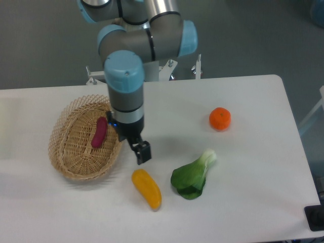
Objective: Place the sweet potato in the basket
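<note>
The sweet potato (pixel 99 132), a small slender magenta-purple tuber, lies inside the basket (pixel 68 161), towards its right half. The basket is an oval, light tan wicker one with a looped rim, at the table's left. My gripper (pixel 133 147) hangs just over the basket's right rim, to the right of the sweet potato and apart from it. Its jaws look open and hold nothing. One dark finger (pixel 144 152) shows clearly beyond the rim; the other is partly hidden by the wrist.
A thick yellow-orange oblong vegetable (pixel 147 189) lies in front of the gripper. A green leafy bok choy (pixel 192 177) lies to its right. A round orange fruit (pixel 220 118) sits further right. The arm's base stands at the table's far edge.
</note>
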`<state>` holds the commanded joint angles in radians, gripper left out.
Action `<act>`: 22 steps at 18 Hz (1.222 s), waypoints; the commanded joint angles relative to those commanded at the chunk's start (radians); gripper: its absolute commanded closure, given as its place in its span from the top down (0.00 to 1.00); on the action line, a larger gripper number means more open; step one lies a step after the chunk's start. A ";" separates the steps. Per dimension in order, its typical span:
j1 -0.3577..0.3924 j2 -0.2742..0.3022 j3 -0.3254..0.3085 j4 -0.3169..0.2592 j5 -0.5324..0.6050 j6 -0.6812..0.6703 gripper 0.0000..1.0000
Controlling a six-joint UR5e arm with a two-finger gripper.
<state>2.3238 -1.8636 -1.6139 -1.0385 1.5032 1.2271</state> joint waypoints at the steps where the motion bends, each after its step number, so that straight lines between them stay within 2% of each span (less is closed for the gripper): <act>1: 0.031 -0.023 0.008 0.001 0.003 0.012 1.00; 3: 0.080 -0.055 0.022 0.001 0.012 0.047 1.00; 7: 0.152 -0.063 0.031 -0.003 0.026 0.141 1.00; 15: 0.255 -0.127 0.098 -0.043 0.037 0.267 1.00; 22: 0.282 -0.160 0.123 -0.043 0.054 0.293 1.00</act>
<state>2.6062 -2.0233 -1.4910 -1.0815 1.5570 1.5202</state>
